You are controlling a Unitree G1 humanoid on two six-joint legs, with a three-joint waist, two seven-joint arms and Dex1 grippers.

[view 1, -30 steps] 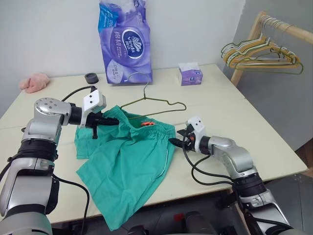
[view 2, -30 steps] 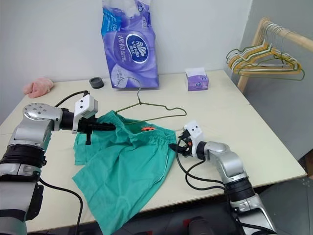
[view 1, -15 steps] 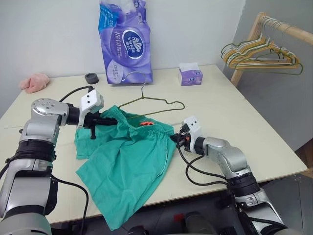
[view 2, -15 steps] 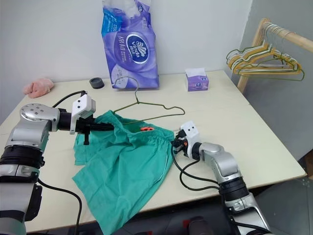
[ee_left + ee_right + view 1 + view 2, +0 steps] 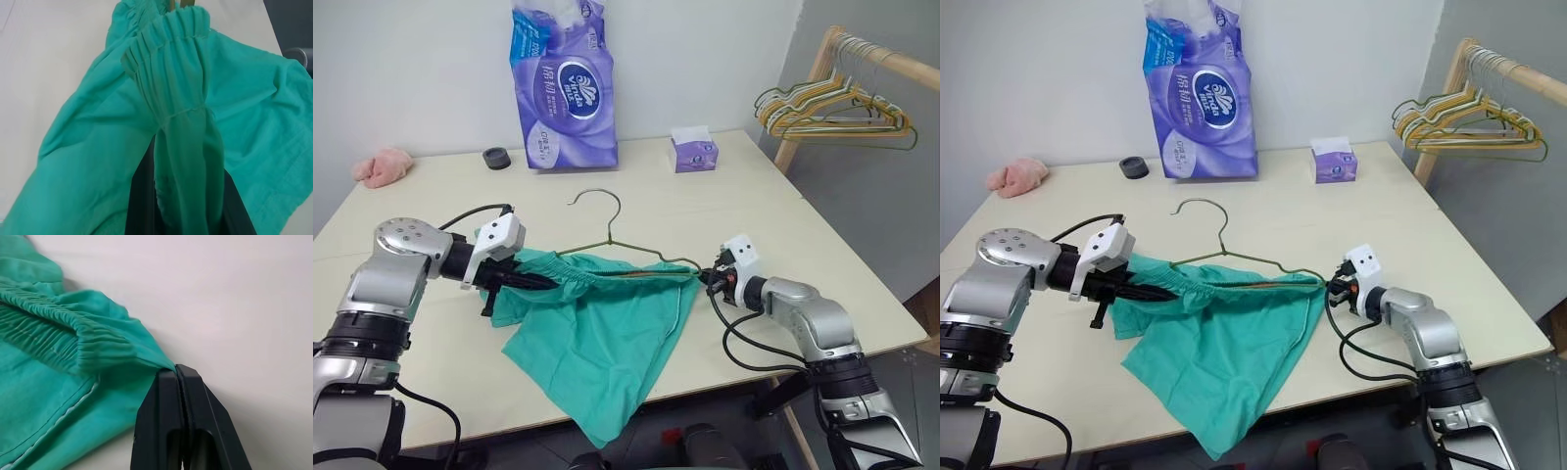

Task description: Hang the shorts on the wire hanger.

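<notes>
1. Shorts (image 5: pixel 607 323) lie on the table (image 5: pixel 822 245), waistband stretched taut between my two grippers, one leg trailing over the near edge.
2. My left gripper (image 5: pixel 540 282) is clamped on the waistband's left end.
3. My right gripper (image 5: pixel 707 278) is pinched shut on the waistband's right corner.
4. I see the wire hanger (image 5: pixel 612 235) just behind the stretched waistband, its hook pointing toward the purple tissue pack (image 5: pixel 563 83).

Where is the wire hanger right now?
The wire hanger lies mid-table in the head views, its hook toward the purple tissue pack, its lower bar at the stretched waistband of the shorts.
</notes>
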